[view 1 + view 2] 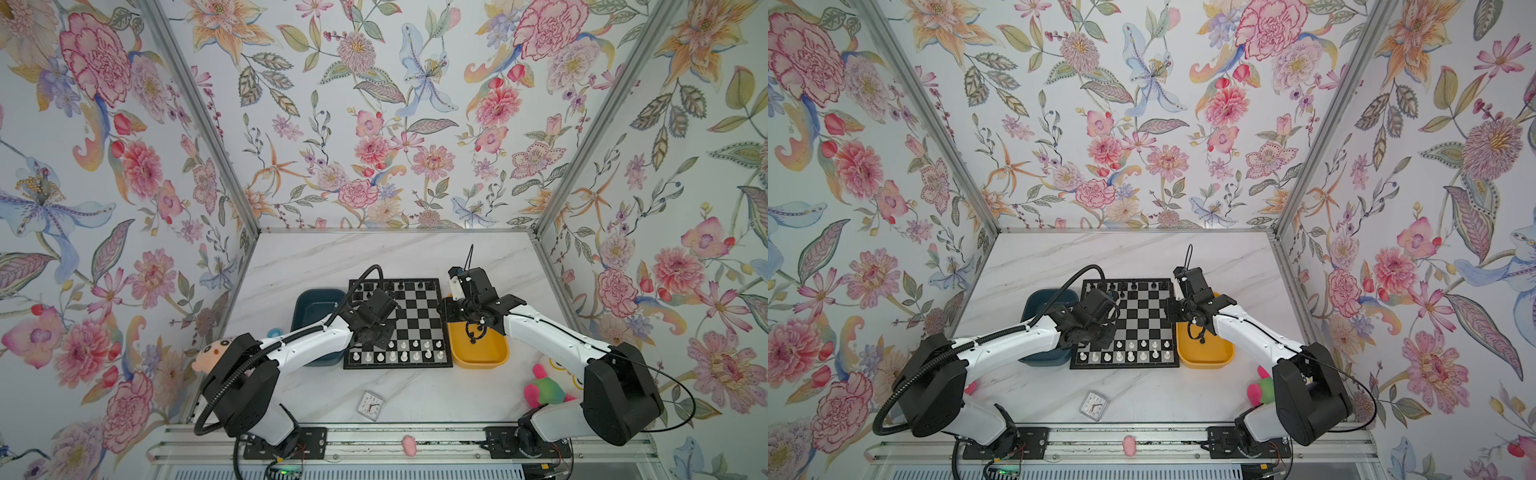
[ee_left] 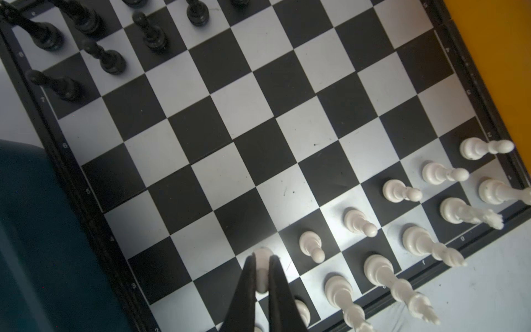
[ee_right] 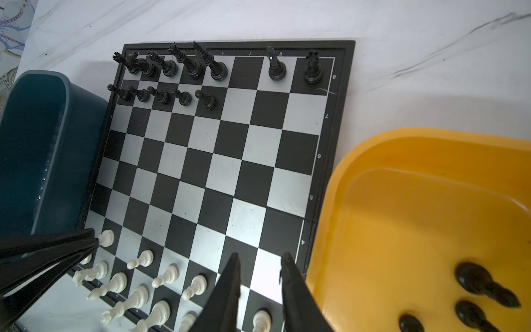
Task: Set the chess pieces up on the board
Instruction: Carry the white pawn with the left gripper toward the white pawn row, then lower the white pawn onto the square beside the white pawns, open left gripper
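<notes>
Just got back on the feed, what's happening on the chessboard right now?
The left gripper is shut on a white pawn, in line with the row of white pawns on the chessboard. The right gripper hangs open and empty over the board's edge beside the yellow tray, where three black pieces lie. The black pieces set at the far end leave several squares unfilled.

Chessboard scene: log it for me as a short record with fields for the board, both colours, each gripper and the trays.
board: lies between teal tray and yellow tray
black pieces: far two rows, partly filled
white pieces: near two rows, partly filled
left gripper: shut on a white pawn at the white pawn row
right gripper: open, empty, over the board's edge beside the yellow tray
tray pieces: three black ones visible in the yellow tray
</notes>
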{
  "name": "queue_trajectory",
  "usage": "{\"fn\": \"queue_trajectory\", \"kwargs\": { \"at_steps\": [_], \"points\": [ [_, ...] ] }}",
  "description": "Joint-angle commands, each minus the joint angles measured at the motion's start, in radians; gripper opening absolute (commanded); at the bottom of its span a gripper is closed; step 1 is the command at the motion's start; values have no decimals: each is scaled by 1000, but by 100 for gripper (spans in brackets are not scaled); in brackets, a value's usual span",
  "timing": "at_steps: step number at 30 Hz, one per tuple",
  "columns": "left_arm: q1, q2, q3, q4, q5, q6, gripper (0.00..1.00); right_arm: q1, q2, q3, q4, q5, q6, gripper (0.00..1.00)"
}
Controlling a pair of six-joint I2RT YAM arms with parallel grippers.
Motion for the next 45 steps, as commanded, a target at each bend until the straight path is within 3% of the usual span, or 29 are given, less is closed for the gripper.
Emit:
{"fn": "queue_trajectory", "kwargs": {
  "at_steps": [1,13,45],
  "points": [
    [-19,15,-18,10,-5,-15,8,8,-11,-2,-7,20,10,27],
    [-46,72,-27,3,-20,-23,8,18,-11,0,-9,25,10,27],
    [-57,36,-25,-44,-51,-35,7,24,-4,-10,1,28,12,27]
  ]
}}
